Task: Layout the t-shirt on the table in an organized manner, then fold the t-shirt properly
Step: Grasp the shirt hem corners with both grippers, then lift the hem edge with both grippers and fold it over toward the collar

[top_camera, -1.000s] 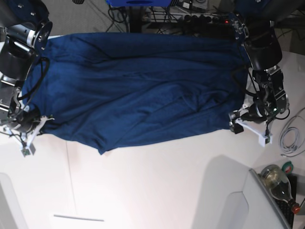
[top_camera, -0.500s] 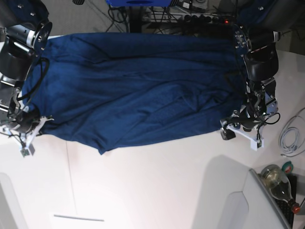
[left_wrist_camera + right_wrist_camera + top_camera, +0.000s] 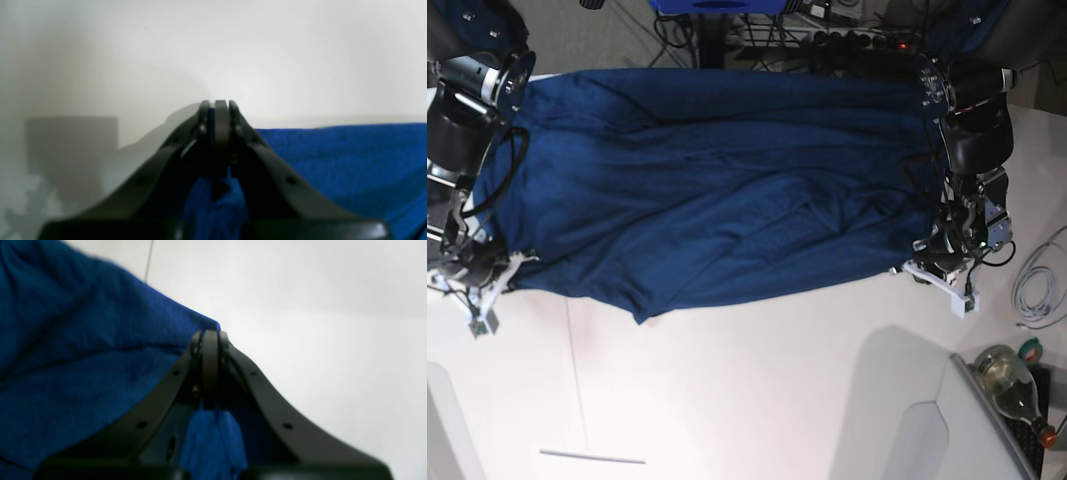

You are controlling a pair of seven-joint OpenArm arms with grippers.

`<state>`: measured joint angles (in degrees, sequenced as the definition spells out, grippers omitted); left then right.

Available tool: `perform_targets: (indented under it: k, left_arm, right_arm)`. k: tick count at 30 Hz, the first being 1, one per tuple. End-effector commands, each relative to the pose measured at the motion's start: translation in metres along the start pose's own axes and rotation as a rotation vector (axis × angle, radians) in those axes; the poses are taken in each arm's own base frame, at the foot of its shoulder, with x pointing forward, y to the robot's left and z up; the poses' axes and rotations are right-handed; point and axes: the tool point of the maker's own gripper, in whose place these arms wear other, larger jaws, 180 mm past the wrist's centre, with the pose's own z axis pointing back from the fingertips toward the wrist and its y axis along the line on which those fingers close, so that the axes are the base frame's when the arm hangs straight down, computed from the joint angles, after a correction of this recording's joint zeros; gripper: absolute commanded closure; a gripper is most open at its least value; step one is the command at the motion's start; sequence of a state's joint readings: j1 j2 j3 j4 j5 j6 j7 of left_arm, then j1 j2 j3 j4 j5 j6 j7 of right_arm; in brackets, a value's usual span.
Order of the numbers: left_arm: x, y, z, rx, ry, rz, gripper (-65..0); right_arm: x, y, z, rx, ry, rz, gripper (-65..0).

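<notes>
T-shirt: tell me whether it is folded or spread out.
Spread out. The t-shirt lies open but wrinkled across the table, one layer wide, with each gripper shut on a near corner.

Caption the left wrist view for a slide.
Left hand shut on the blue t-shirt edge above the white table.

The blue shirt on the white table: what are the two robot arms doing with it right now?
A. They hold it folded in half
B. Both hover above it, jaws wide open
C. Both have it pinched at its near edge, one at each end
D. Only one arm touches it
C: in both wrist views blue cloth of the t-shirt sits between closed jaws, left gripper and right gripper, at opposite ends.
</notes>
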<state>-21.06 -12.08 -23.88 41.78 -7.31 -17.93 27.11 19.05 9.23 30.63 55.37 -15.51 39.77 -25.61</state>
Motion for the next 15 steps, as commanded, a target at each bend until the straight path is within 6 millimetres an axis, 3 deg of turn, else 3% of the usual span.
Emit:
perform_targets:
  k: [1, 9, 15]
  left_arm:
    - [0.042, 0.000, 0.007, 0.001, -0.102, -0.015, 0.0]
    - [0.095, -0.021, 0.028, -0.020, -0.176, -0.077, 0.0]
    - [0.098, -0.029, 0.031, -0.027, -0.170, -0.113, 0.0]
  right_arm:
    - [0.031, -0.012, 0.007, -0.021, -0.077, 0.009, 0.0]
    - [0.049, -0.011, 0.008, -0.017, -0.133, 0.026, 0.0]
    - [0.044, 0.001, 0.003, 0.004, -0.114, 0.073, 0.0]
